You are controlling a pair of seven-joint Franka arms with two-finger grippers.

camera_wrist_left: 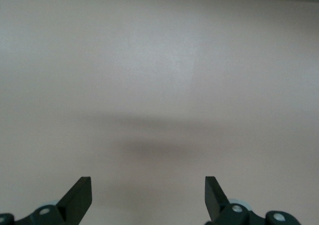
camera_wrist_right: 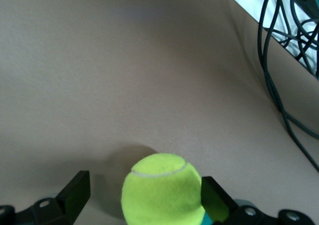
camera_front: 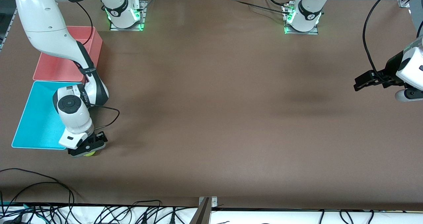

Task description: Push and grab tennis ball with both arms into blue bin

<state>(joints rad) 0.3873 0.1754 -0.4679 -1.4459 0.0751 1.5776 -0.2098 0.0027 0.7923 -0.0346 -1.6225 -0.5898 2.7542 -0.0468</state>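
The tennis ball [camera_front: 90, 154] lies on the brown table just off the blue bin's [camera_front: 33, 118] corner nearest the front camera, mostly hidden under my right gripper [camera_front: 87, 148]. In the right wrist view the yellow-green tennis ball [camera_wrist_right: 162, 190] sits between the open fingers of the right gripper [camera_wrist_right: 144, 192]. It touches one finger [camera_wrist_right: 212, 197], and a gap shows to the other. My left gripper [camera_front: 358, 82] hangs open over bare table at the left arm's end, with nothing in the left gripper [camera_wrist_left: 147, 190].
A pink-red bin [camera_front: 56, 70] stands against the blue bin, farther from the front camera, partly covered by the right arm. Black cables [camera_front: 49, 184] lie along the table edge nearest the camera, close to the ball, and show as cables [camera_wrist_right: 289, 60] in the right wrist view.
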